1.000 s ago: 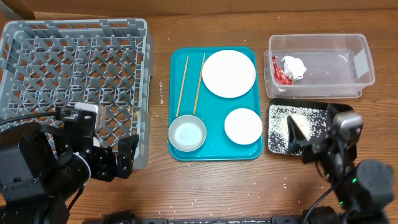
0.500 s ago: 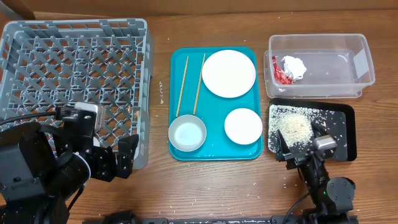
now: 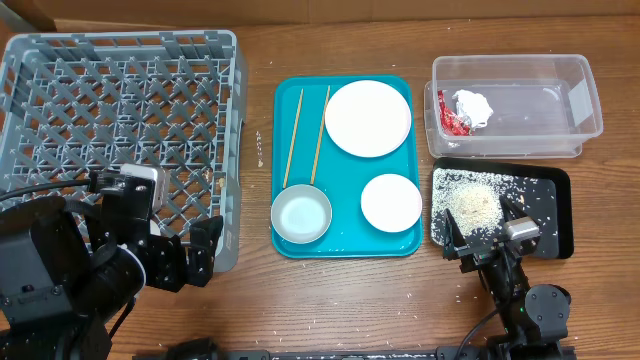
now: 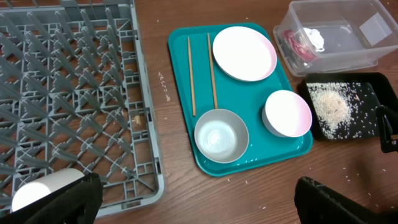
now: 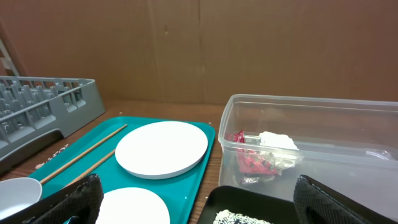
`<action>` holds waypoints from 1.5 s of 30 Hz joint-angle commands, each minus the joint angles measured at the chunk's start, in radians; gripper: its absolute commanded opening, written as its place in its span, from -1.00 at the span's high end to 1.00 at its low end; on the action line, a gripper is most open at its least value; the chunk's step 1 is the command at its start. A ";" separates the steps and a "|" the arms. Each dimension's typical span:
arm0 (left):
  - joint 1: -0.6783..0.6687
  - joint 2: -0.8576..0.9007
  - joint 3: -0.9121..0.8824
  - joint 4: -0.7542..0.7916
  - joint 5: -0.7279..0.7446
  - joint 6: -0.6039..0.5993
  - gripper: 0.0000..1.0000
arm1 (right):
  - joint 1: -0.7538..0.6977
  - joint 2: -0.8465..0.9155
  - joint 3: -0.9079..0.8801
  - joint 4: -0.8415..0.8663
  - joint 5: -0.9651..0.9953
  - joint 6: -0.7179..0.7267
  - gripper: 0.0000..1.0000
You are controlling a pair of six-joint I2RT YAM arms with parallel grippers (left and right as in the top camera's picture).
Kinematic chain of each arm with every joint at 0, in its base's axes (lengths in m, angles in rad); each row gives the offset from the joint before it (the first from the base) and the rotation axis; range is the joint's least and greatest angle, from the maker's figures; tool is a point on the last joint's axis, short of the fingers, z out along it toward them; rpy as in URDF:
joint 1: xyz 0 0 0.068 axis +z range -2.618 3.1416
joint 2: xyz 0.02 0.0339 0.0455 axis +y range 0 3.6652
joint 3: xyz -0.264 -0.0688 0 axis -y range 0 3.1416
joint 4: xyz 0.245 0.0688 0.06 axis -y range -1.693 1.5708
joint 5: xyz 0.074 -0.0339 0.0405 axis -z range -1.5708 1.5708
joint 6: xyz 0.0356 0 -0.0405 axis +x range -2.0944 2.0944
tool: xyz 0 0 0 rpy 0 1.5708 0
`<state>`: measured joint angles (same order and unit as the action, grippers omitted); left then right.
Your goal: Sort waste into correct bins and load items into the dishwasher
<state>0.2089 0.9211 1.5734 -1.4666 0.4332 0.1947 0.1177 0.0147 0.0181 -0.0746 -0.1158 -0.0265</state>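
Rack (image 3: 120,45): grey plastic, square, with a lattice floor and openwork walls, on the left of the wooden table (image 3: 300,300).
Cup (image 4: 38,190): white and smooth, inside the rack's near corner, beside a left finger. I see only part of it.
Teal tray (image 3: 345,175): rounded rectangle at mid-table.
Plate (image 3: 368,118): flat white disc on the teal tray's far right.
White bowl (image 3: 391,202): small and round, near right of that tray.
Other white bowl (image 3: 301,215): smooth and round, near left corner, close to the chopstick ends.
Chopsticks (image 3: 293,135): two thin pale wooden sticks, side by side along the teal tray's left.
Clear tub (image 3: 590,100): see-through rectangular plastic, far right.
Red wrapper (image 3: 457,122): crumpled, in the tub's left end.
Paper wad (image 3: 474,104): white and crinkled, touching the wrapper.
Black tray (image 3: 550,215): shallow rectangle just in front of the tub.
Rice (image 3: 472,205): pale grains heaped and scattered in the black tray, with strays on the table.
Left gripper (image 4: 199,193): I read the jaws spread wide and empty, by the rack's near right corner.
Right gripper (image 5: 198,186): spread wide and empty, at the black tray's near edge.
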 commanded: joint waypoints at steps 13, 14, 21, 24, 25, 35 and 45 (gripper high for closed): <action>-0.105 0.087 -0.042 0.274 0.176 -0.215 -1.00 | -0.007 -0.012 -0.010 0.005 0.003 -0.004 -0.99; -0.150 0.123 -0.047 0.279 0.096 -0.234 -1.00 | -0.007 -0.012 -0.010 0.005 0.003 -0.004 -0.99; -0.575 0.560 -0.047 0.347 -0.468 -0.307 -0.99 | -0.007 -0.012 -0.010 0.005 0.003 -0.004 -0.99; -0.620 0.715 -0.046 0.428 -0.488 -0.307 -1.00 | -0.007 -0.012 -0.010 0.005 0.003 -0.004 -0.99; -0.620 0.799 -0.046 0.478 -0.493 -0.321 -1.00 | -0.007 -0.012 -0.010 0.005 0.003 -0.004 -0.99; -0.544 1.110 -0.046 0.762 -0.388 -0.422 -0.58 | -0.007 -0.012 -0.010 0.005 0.003 -0.004 -0.99; -0.538 1.250 -0.046 0.775 -0.423 -0.419 0.68 | -0.007 -0.012 -0.010 0.005 0.003 -0.004 -0.99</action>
<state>-0.3275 2.1384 1.5276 -0.6853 0.0101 -0.2115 0.1173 0.0128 0.0181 -0.0742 -0.1154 -0.0265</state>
